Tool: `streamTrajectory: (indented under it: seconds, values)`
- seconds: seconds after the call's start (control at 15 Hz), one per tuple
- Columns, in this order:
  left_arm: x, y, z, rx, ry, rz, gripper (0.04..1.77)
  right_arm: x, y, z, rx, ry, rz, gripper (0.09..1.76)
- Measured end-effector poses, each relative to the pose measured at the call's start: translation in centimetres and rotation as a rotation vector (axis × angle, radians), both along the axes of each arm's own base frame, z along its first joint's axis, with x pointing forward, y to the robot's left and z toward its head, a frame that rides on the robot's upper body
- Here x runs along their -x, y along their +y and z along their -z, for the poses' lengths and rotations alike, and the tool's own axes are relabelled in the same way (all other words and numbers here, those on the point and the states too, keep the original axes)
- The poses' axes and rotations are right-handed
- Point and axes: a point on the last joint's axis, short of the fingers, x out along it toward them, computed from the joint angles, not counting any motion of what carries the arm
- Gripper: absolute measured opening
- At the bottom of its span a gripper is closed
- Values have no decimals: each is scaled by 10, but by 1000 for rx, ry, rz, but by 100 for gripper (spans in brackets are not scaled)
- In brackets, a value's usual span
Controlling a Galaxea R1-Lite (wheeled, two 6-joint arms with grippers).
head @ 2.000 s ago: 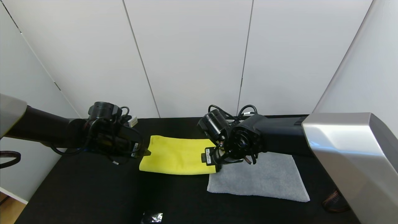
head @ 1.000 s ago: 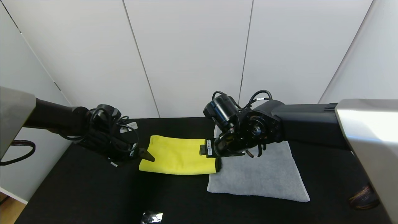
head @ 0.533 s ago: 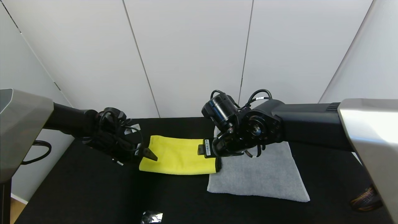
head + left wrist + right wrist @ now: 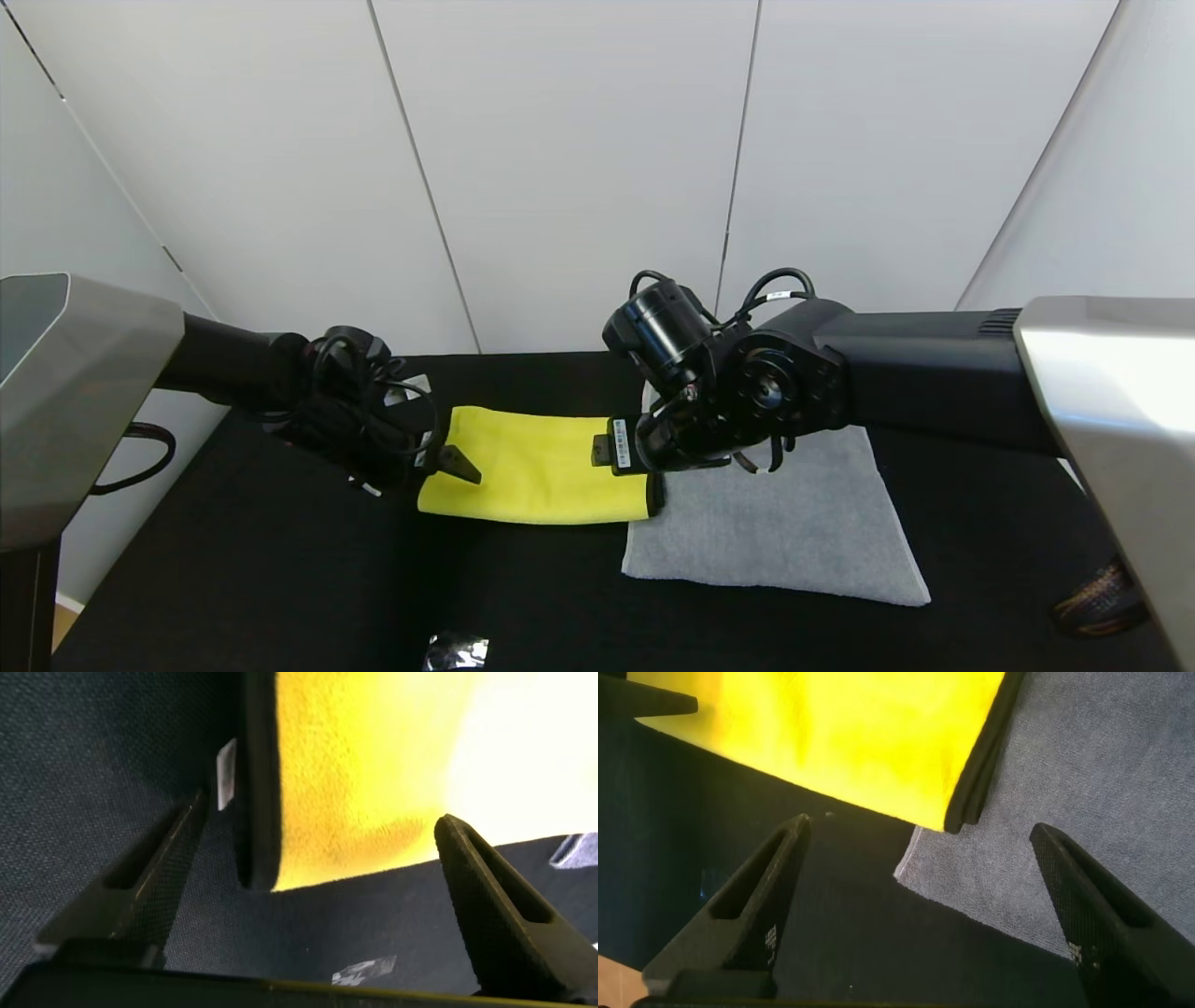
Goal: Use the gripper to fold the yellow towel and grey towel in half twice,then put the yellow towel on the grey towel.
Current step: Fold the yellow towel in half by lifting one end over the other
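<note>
1. While both arms reach over the black table [image 4: 233, 579], the yellow towel [image 4: 537, 467] lies flat as a long strip, its right end overlapping the near-left corner of the grey towel [image 4: 794, 532].
2. The left gripper [image 4: 455, 461] sits low at the strip's left end, fingers spread wide and empty; in its wrist view the near-left corner of the yellow towel [image 4: 364, 793] lies between the two fingers [image 4: 495, 905], presumably so that closing would pinch that corner.
3. The right gripper [image 4: 653, 485] hovers at the opposite end, fingers likewise wide apart and holding nothing; its wrist view frames the black-edged corner of the yellow towel [image 4: 878, 737] where it rests on the grey towel [image 4: 1092, 812].
4. One gripper at each end suggests a two-handed grasp, so the cloth can be lifted evenly.
5. The grey towel lies flat to the right, seemingly not yet folded, placed as the base for stacking.
6. The strip shape suggests the yellow towel has one fold made and a second still to come; the layers cannot be counted from here.
7. A small crumpled shiny scrap [image 4: 455, 651] lies at the table's near edge, apart from the work.
</note>
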Motion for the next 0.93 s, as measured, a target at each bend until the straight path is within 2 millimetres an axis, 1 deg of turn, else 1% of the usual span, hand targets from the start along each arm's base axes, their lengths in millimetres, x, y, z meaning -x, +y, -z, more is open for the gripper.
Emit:
streamTrajectory:
  seconds: [0.6, 0.8, 0.93]
  values:
    - [-5, -9, 1, 8, -3, 6, 172, 0, -1, 0, 3, 1, 6, 171]
    - [-7, -10, 2, 8, -5, 4, 123, 0, -1, 1, 2, 2, 7, 171]
    - [-8, -9, 2, 7, -8, 7, 97, 0, -1, 0, 2, 2, 7, 171]
